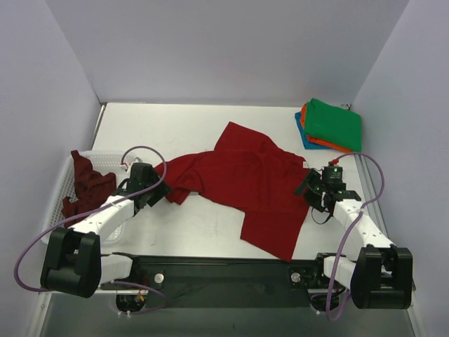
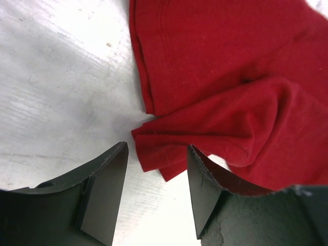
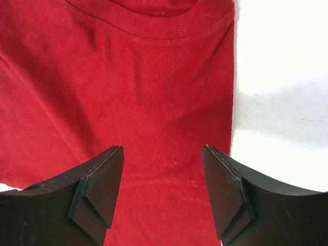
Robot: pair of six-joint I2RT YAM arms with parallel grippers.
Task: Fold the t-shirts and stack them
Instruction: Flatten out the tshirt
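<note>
Hovering my left tool (image 2: 156,149), jaws spread, at a bunched corner of the bright red cloth t-shirt (image 1: 245,186), which is lying rumpled mid-worktop (image 1: 168,126). My right tool (image 3: 162,149) is hanging spread over its right edge, pinching nothing. Dark maroon cloth t-shirt (image 1: 88,184) is sitting far left.

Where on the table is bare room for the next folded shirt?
Far-left table, between basket and red shirt; also the near strip between that shirt and the arm bases. Centre and the far-right corner by the stack are crowded.
</note>
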